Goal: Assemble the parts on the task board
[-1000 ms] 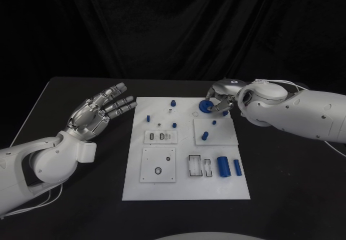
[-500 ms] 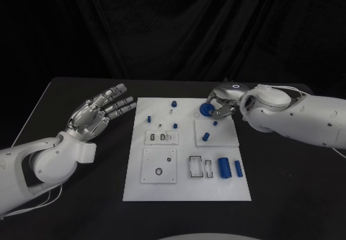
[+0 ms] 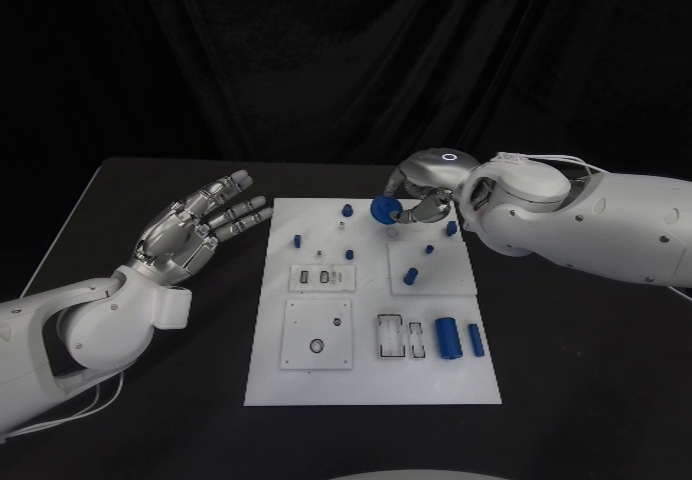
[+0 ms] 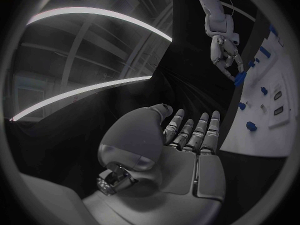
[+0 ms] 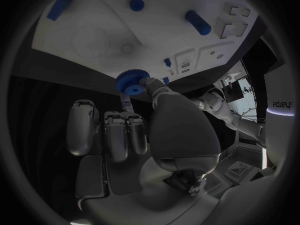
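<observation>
**Right hand holds a blue gear above the far edge of the task board**

The black table (image 3: pixel 159 200) carries the white task board (image 3: pixel 375 385) in its middle, a long plate running away from the robot. On the board sit three raised white sub-plates: one on the right half with blue pegs (image 3: pixel 411 272) standing in it, a large one on the near left with an oval hole (image 3: pixel 316 346), and a small one above that with slots (image 3: pixel 320 275).

The left hand (image 3: pixel 195 225) hangs over the table to the left of the board, palm turned inward, fingers stretched out and apart, gripping nothing. The left wrist view shows the same flat palm (image 4: pixel 181 145) with the fingers side by side and the board's edge beyond them.

The right hand (image 3: pixel 418 195) hovers over the far end of the board, clamped on a blue gear (image 3: pixel 387 209) pinched between thumb and fingers. In the right wrist view the gear (image 5: pixel 130 81) sits at the fingertips (image 5: pixel 150 84), clear of the board surface, toothed rim plain to see.

Near the board's right front edge lie a thick blue cylinder (image 3: pixel 447 334) and, just beside it, a thinner blue rod (image 3: pixel 476 337); to their left are two rectangular cut-outs (image 3: pixel 391 332). Smaller blue pegs stand toward the far end: one at the far edge (image 3: pixel 348 209), one on the left side (image 3: pixel 297 238) and one near the middle (image 3: pixel 348 251).
</observation>
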`<action>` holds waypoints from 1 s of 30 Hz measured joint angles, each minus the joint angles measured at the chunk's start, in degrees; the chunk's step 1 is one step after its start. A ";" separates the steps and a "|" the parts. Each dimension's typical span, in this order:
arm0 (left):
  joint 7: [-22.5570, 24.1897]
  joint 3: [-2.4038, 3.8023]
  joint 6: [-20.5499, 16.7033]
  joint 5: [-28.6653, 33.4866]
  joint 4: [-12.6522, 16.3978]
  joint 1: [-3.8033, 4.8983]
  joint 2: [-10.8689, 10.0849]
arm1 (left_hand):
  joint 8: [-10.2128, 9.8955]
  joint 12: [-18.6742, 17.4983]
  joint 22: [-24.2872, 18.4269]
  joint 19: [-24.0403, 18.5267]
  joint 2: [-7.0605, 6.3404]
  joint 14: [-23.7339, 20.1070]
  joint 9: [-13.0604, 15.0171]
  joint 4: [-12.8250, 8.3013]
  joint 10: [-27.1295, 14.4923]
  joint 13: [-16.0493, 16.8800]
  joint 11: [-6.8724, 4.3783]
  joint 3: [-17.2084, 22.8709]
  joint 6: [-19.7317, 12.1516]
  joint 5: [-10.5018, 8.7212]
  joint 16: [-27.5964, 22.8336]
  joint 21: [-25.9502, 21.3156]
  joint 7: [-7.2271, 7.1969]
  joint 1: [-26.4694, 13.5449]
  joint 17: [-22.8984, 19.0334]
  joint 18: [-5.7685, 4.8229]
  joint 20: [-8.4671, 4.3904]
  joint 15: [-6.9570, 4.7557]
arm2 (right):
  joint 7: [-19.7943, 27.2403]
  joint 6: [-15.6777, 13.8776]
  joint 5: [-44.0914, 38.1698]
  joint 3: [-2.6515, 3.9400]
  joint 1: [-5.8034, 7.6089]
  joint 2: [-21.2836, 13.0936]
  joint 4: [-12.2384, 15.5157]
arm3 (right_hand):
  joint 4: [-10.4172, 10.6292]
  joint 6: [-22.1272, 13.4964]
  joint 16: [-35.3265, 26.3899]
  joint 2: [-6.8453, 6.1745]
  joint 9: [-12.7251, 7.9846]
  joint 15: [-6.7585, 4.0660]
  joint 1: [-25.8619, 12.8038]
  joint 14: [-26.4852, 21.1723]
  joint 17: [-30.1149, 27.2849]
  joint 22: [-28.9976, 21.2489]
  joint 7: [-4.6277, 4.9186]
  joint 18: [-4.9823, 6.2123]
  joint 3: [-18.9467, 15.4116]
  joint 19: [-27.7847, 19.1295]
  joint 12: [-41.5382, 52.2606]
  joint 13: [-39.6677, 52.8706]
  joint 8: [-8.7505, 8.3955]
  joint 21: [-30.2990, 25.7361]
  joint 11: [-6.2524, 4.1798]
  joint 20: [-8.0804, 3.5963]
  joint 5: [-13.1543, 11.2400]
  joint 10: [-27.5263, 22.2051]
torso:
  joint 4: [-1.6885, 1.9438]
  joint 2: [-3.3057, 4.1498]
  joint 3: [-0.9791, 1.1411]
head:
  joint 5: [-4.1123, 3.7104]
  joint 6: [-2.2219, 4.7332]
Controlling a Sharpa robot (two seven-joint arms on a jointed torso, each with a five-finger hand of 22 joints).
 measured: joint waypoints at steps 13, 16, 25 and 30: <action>0.01 0.00 0.01 0.08 -0.60 -0.01 0.69 | 0.00 -0.03 0.00 0.00 0.00 0.00 0.00 0.00 0.00 -0.01 0.00 0.00 0.00 0.00 0.00 0.00 0.00 0.00 0.00 0.00 0.00 0.00 | 0.53 0.79 0.19 0.00 -0.03 7.87 -4.92 | -0.40 0.12 0.00 -0.22 0.00 0.00 -0.20 0.00 0.00 0.02 0.04 0.00 0.38 0.20 0.00 0.04 0.54 0.23 0.01 0.20 -1.43 0.00 | 0.20 -0.01 -0.10 | -0.29 0.16; 0.01 0.00 0.02 0.09 -0.77 -0.02 0.90 | 0.00 -0.03 0.00 0.00 0.00 0.00 0.00 0.00 0.00 -0.01 0.00 0.00 0.00 0.00 0.00 0.00 0.00 0.00 -0.01 0.00 0.00 0.00 | 0.55 1.30 0.08 0.02 -0.26 9.41 -6.09 | -0.56 0.13 0.00 -0.21 0.00 0.01 -0.20 0.00 0.00 0.04 0.04 0.00 0.54 0.20 0.00 0.04 0.91 0.23 0.13 0.20 -2.20 -0.12 | 0.37 0.07 -0.08 | -0.57 0.20; 0.01 0.00 0.09 0.13 -0.96 -0.07 1.18 | 0.00 0.24 0.00 0.22 0.22 0.00 0.00 0.00 0.00 0.05 0.00 0.00 0.00 0.00 0.00 0.00 0.00 -0.22 0.04 0.01 0.22 0.00 | 0.48 3.00 -0.77 0.01 -1.52 11.96 -8.88 | -0.61 0.14 0.00 -0.19 0.00 0.02 -0.17 -0.01 -0.01 0.04 0.04 0.00 0.58 0.40 0.00 0.03 1.44 0.23 0.43 0.40 -3.41 -0.02 | 0.31 0.14 0.01 | -0.34 0.18; 0.01 0.00 0.15 0.14 -0.99 -0.07 1.21 | 0.00 0.24 0.00 0.22 0.22 0.00 0.00 0.00 0.00 0.05 0.00 0.00 0.00 0.00 0.00 0.00 0.00 -0.22 0.04 0.01 0.22 0.00 | 0.37 3.48 -1.24 0.00 -1.99 12.57 -9.69 | -0.74 0.14 0.00 -0.12 0.00 0.18 -0.10 0.16 -0.01 0.03 0.04 0.00 0.69 0.38 0.00 0.03 1.50 -0.14 0.44 0.42 -4.36 -0.03 | 0.16 0.14 0.05 | -0.19 0.02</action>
